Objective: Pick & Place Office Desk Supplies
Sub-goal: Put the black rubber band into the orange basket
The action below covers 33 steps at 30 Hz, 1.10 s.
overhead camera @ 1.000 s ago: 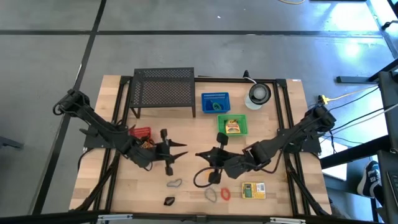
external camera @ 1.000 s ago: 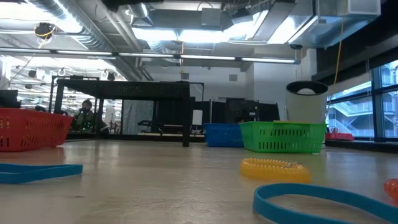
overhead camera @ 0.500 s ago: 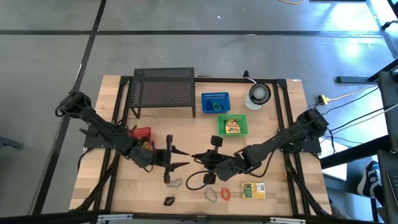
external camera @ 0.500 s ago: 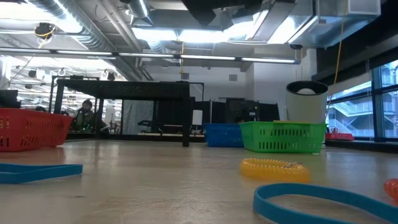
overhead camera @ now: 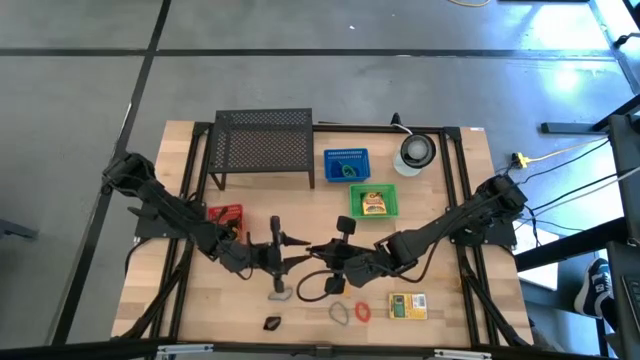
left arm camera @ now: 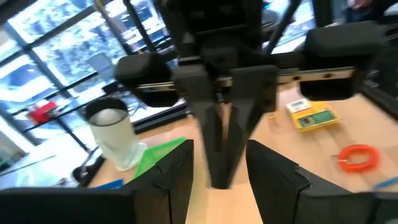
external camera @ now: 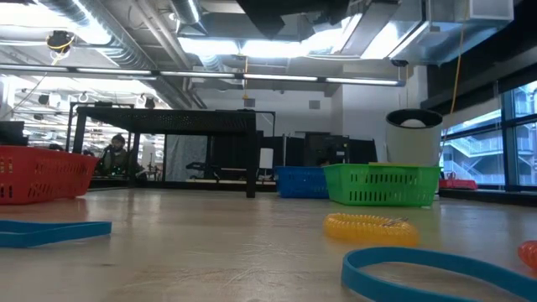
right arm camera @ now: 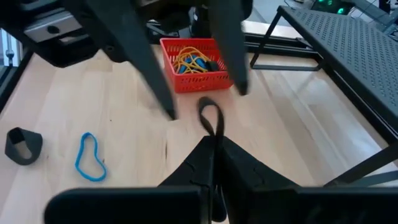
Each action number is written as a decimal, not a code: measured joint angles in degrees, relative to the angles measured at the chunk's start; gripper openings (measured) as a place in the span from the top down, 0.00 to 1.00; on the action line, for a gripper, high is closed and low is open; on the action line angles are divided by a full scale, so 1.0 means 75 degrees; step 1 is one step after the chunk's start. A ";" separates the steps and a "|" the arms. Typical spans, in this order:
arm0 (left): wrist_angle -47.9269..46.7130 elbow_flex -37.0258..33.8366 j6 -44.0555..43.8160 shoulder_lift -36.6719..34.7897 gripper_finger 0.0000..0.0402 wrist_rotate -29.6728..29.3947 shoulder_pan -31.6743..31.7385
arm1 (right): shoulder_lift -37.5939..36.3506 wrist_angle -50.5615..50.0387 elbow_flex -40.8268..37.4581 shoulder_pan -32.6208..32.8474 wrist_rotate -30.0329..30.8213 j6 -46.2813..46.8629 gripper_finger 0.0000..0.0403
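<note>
My right gripper (right arm camera: 212,144) hangs over the table's middle, shut on a black band (right arm camera: 210,116). My left gripper (overhead camera: 300,253) faces it, open. Its two fingers (right arm camera: 144,65) stand either side of the band's protruding loop without touching it. In the left wrist view my left gripper (left arm camera: 219,163) frames the right gripper's shut fingers (left arm camera: 217,134). A blue loop (right arm camera: 90,158), a black clip (right arm camera: 22,144), a grey loop (overhead camera: 340,312), an orange loop (overhead camera: 361,312) and a yellow-green box (overhead camera: 408,305) lie flat on the table. My right gripper pinches the black band between its two fingers, coming from the table's right and slanting a little down. A small loop of the band (right arm camera: 211,124) sticks out past the fingertips. The rest hangs slack below the gripper (overhead camera: 317,288); whether it reaches the table I cannot tell.
A red basket (overhead camera: 226,214) with bands stands at the left, a blue basket (overhead camera: 345,165) and a green basket (overhead camera: 373,202) farther back. A black mesh shelf (overhead camera: 263,145) and a round grey-white object (overhead camera: 415,152) stand along the far edge. Blue loops (external camera: 436,273) and a yellow band (external camera: 369,226) lie near the front.
Both grippers have closed in on each other over the table's middle. My right gripper came toward the left and down with the band, then kept still. My left gripper moved toward it and the near edge, rolling, so its fingers now flank the band's loop.
</note>
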 joint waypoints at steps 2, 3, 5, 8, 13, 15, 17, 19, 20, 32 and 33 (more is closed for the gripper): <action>-0.0010 0.0000 -0.0101 0.0000 0.65 0.0313 0.0028 | 0.0000 0.0014 0.0000 0.0000 0.0000 -0.0003 0.96; -0.0011 0.0000 -0.0111 0.0000 0.65 0.0474 0.0042 | 0.0000 0.0036 0.0000 0.0000 0.0000 -0.0008 0.96; -0.0010 0.0000 -0.0124 0.0000 0.65 0.0671 0.0075 | 0.0000 0.0108 0.0000 0.0000 0.0004 -0.0063 0.96; -0.0022 0.0000 -0.0125 0.0000 0.65 0.0694 0.0080 | 0.0000 0.0165 0.0000 0.0003 -0.0001 -0.0228 0.96; -0.0051 0.0000 -0.0118 0.0000 0.65 0.0670 0.0079 | -0.0001 0.0188 0.0000 0.0015 -0.0012 -0.0392 0.96; -0.0051 0.0000 -0.0115 0.0000 0.65 0.0653 0.0079 | -0.0003 0.0218 0.0000 0.0015 -0.0015 -0.0431 0.96; -0.0051 0.0000 -0.0100 0.0000 0.65 0.0582 0.0079 | -0.0002 0.0224 0.0000 0.0015 -0.0015 -0.0431 0.96; -0.0051 0.0000 -0.0097 0.0000 0.65 0.0419 0.0079 | -0.0003 0.0230 0.0000 0.0015 -0.0017 -0.0434 0.96; -0.0051 0.0000 -0.0097 0.0000 0.65 0.0289 0.0079 | -0.0003 0.0230 0.0000 0.0015 -0.0020 -0.0437 0.96; -0.0300 0.0000 -0.0272 0.0000 0.65 0.0357 0.0076 | -0.0009 0.0253 0.0000 0.0017 -0.0157 -0.0606 0.96; -0.0356 0.0000 -0.0296 0.0000 0.66 0.0416 0.0076 | -0.0009 0.0252 0.0000 0.0017 -0.0154 -0.0606 0.96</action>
